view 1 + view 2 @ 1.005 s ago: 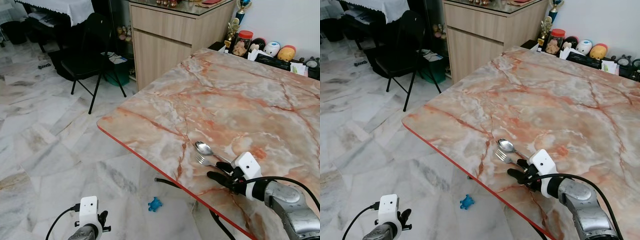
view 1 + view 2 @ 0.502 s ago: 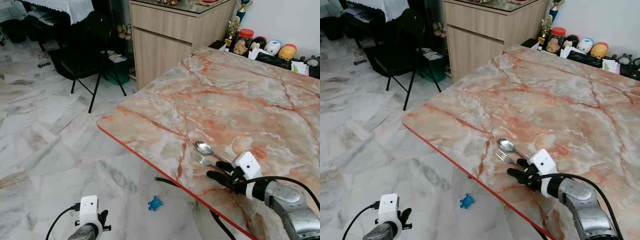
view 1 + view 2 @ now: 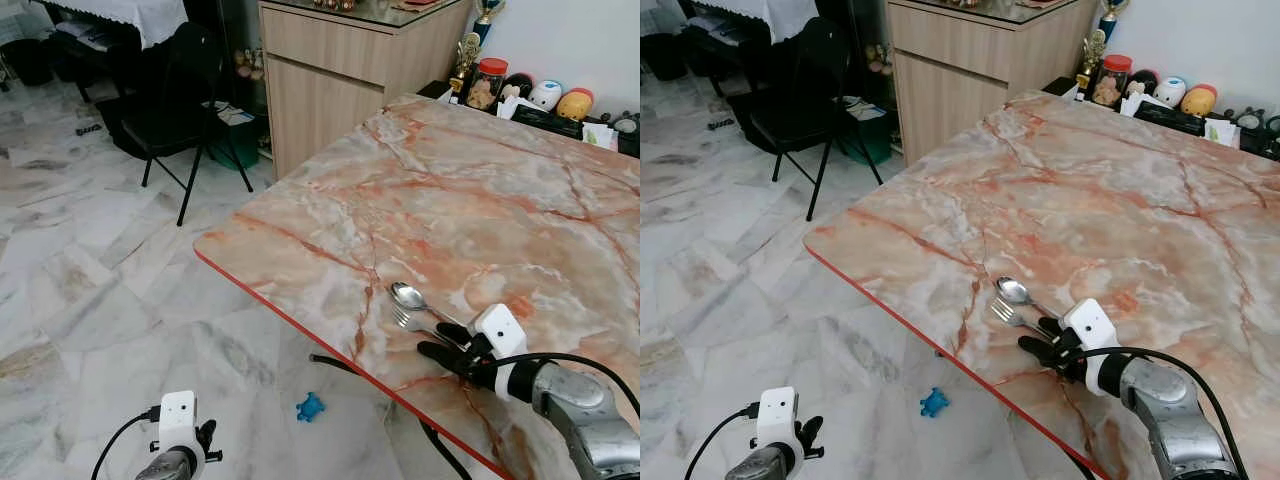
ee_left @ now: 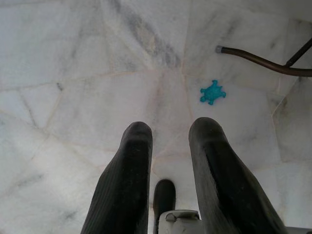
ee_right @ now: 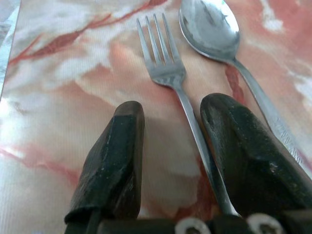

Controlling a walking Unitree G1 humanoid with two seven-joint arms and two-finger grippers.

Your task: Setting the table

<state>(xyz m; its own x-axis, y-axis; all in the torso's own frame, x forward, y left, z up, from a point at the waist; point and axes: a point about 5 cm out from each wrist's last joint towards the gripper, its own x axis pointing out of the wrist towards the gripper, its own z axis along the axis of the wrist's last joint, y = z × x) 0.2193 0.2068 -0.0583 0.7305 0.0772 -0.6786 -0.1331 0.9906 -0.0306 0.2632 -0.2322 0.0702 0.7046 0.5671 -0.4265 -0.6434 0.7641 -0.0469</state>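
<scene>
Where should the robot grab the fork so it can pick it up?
Probably mid-handle. The fork lies flat on the table, its thin handle running between the right gripper fingers, spoon alongside. Coming from the handle end, as now, avoids the tines.

A fork and spoon lay side by side near the front edge of the marble desk; the right gripper rested at their handles; the left gripper hung high over the floor, a small blue toy nearby.
</scene>
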